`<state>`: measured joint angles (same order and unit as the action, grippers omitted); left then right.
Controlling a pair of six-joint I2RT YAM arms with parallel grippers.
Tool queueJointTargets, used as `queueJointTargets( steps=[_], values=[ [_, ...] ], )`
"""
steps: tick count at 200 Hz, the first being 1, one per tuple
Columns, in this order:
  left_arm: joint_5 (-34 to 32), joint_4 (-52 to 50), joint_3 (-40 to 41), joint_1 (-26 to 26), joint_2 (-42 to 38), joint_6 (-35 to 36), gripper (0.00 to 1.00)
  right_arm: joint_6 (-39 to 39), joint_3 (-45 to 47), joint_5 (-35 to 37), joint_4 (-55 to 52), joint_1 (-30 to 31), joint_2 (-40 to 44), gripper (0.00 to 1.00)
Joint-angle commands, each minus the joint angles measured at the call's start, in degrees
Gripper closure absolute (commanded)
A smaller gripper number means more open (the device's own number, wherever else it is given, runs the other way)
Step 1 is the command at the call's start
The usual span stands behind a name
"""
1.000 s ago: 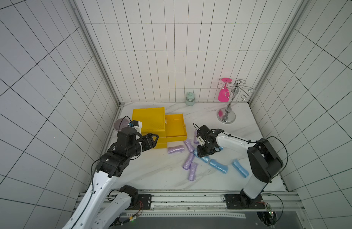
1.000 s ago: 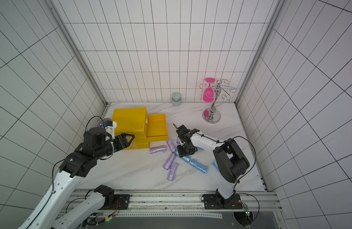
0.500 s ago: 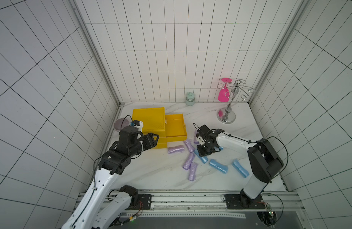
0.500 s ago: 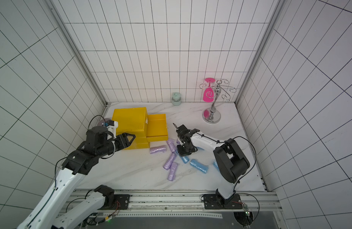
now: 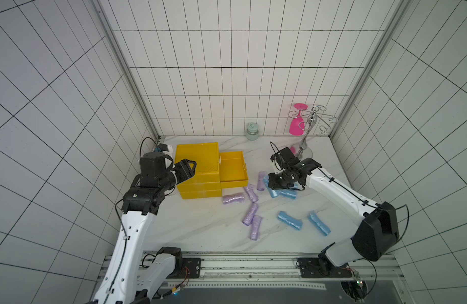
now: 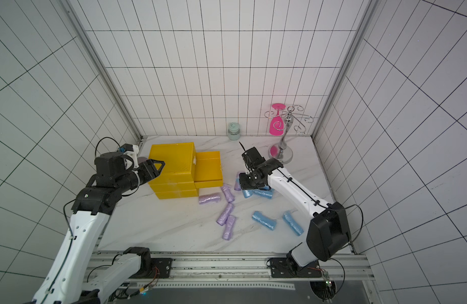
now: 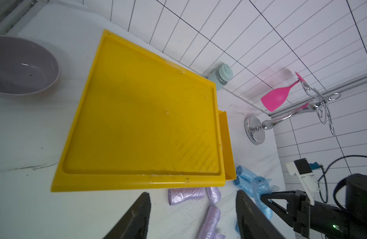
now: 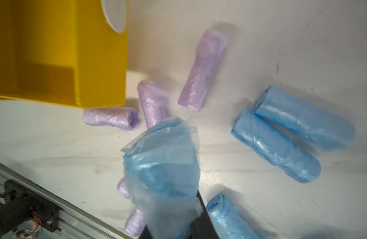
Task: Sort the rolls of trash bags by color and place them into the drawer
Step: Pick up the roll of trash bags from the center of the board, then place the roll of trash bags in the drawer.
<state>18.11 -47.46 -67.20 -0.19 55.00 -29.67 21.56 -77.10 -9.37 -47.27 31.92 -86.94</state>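
Rolls (image 5: 249,214) all over the table (image 5: 195,231), folks, and the drawer (image 5: 233,169) stands pulled out of the cabinet (image 5: 197,158) with nothing showing inside it. By my reckoning the sorting is barely under way.

Five lilac rolls (image 5: 233,198) lie loose just in front of the drawer, and blue ones (image 5: 289,220) are scattered beside them and toward the front edge. No green in sight. Whether any sit in the lower drawers (image 5: 201,194), I can't tell.

Now the action: the right gripper (image 5: 274,184) is raised over the blue cluster near the drawer. Its jaws are clamped on a blue roll (image 8: 162,161), loose plastic flaring out past the fingers.

The left gripper (image 7: 193,198) hangs above the cabinet top, jaws parted, nothing between them.

Left to do, I'd say, is nearly everything: this blue one in, then the rest, colour by colour.
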Motion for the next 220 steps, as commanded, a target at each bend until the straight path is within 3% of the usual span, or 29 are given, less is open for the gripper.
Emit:
queueJointTargets(
  steps=[1, 38, 103, 183, 220],
  values=[
    [4.9, 1.1, -1.6, 4.4, 1.6, 2.8, 0.35, 3.0, -6.0, -3.3, -0.4, 0.5, -0.6, 0.97],
    [4.5, 3.5, -1.9, 7.0, 3.4, 2.7, 0.35, 8.5, -16.5, -9.8, 5.0, 3.6, -9.0, 0.97],
    [7.1, 6.1, -0.8, 7.4, 5.4, 1.3, 0.35, 18.8, -33.2, -14.8, 13.1, 6.0, -29.2, 0.95],
    [-0.8, 7.2, 0.1, 9.5, 5.9, 3.9, 0.35, 24.8, -39.6, -19.6, 16.4, 6.7, -40.5, 0.90],
    [-0.2, 8.6, 1.7, 10.1, 7.4, 3.8, 0.36, 26.0, -40.2, -20.9, 17.5, 6.7, -40.9, 0.70]
  ],
)
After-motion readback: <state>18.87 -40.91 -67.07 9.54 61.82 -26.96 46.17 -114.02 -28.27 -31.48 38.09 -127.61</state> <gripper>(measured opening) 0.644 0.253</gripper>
